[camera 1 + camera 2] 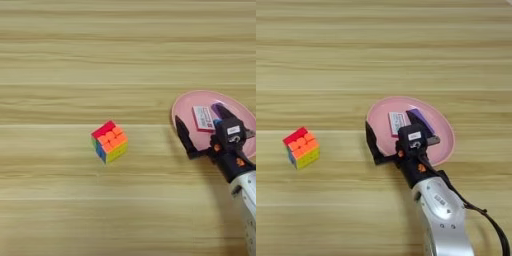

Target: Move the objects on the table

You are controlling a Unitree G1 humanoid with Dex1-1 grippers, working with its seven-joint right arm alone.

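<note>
The silver forearm (443, 215) came in from the near edge of the table (381, 50), with a dark cable (483, 215) trailing along its right side, and sloped up toward the pink plate (443, 132). At its end sat the black wrist block with a white label and small orange marks, and from that the claw (398, 131) spread over the near-left part of the plate. The claw was released, its two black fingers standing wide apart with nothing between them. One finger (373, 145) reached down just outside the plate's left rim, its tip well above the wood. The other finger (420, 122) stretched across the inside of the plate.

On the plate, just beyond the wrist block, lay the white-and-red card (397, 122), flat and a little left of the plate's middle. Right of the card and touching or nearly touching it was a purple block (415, 111), mostly hidden by the upper finger, so only its far end showed. A speck of blue showed beside the wrist block in the left eye view, too small to tell what it was.

The puzzle cube (301, 147) stood on the bare wood well to the left of the plate, level with the plate's near rim, turned corner-on, with its red and orange faces uppermost and a yellow-green side toward the near edge.
</note>
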